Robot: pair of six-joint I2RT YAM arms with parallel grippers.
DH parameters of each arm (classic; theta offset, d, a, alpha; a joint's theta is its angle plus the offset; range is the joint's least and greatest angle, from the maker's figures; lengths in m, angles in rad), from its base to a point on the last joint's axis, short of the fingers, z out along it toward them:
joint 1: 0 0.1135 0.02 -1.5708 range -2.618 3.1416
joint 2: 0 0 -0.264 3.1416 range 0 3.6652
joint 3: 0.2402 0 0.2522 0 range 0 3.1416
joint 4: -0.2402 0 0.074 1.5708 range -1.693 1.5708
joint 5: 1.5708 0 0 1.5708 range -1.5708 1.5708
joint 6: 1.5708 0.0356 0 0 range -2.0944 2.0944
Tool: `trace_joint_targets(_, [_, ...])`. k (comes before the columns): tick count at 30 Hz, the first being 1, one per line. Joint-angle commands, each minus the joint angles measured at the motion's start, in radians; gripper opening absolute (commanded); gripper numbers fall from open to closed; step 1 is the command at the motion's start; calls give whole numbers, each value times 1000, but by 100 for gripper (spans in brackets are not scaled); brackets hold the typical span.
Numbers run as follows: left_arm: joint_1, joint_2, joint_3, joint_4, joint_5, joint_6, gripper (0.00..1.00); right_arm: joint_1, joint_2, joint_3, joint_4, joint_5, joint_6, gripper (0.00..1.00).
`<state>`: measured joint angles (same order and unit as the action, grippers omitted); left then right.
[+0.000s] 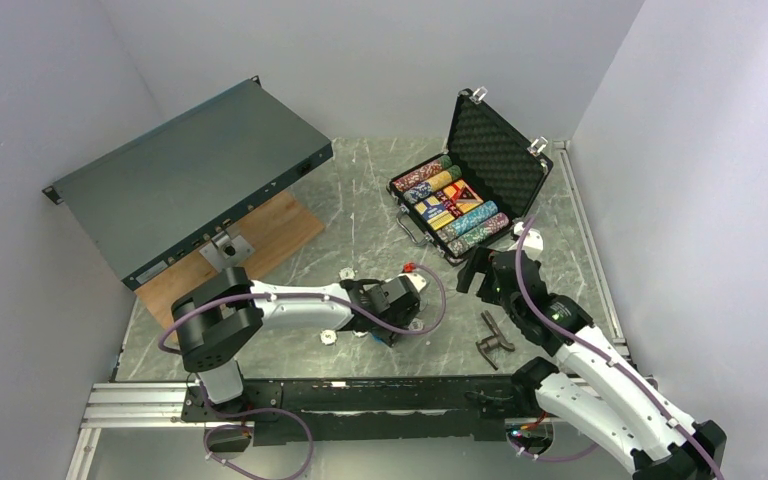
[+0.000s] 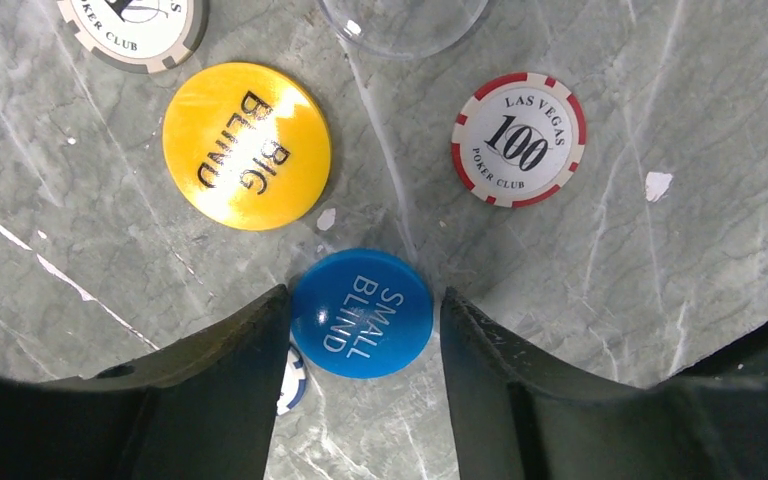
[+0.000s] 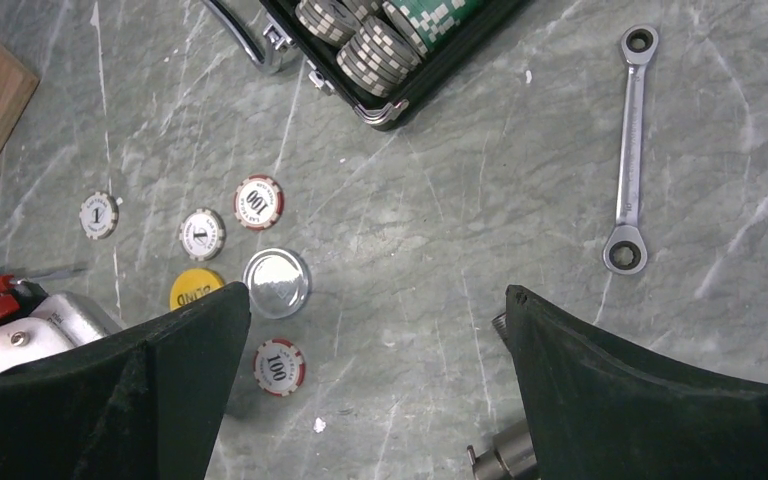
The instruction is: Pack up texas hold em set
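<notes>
A blue "SMALL BLIND" disc lies flat on the marble, and my left gripper is closing on it. One fingertip touches its rim and the other stands at its opposite edge. Around it lie a yellow "BIG BLIND" disc, a red-white 100 chip, a white-grey chip and a clear round disc. A blue-white chip peeks from under one finger. The black briefcase stands open at the back right with rows of chips inside. My right gripper hangs open over bare marble, holding nothing.
A silver wrench lies right of the case corner. A dark metal tool sits by the right arm. A grey rack unit leans over a wooden board at the back left. Other loose chips dot the floor.
</notes>
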<state>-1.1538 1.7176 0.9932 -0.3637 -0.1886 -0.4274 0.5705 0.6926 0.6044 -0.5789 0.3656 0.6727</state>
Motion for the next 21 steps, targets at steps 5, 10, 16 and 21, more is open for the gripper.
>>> trace_joint_targets(5, [-34,65,-53,-44,-16,-26,54,-6,-22,21,15,63,-41,100])
trace_joint_targets(10, [-38,42,-57,-42,-56,-21,44,-19,15,29,6,37,-18,100])
trace_joint_targets(16, [-39,-66,-72,-11,-93,15,43,-188,71,3,36,-163,-2,99])
trace_joint_targets(21, [-38,-132,-73,-7,-119,39,41,-306,177,-2,101,-423,-69,100])
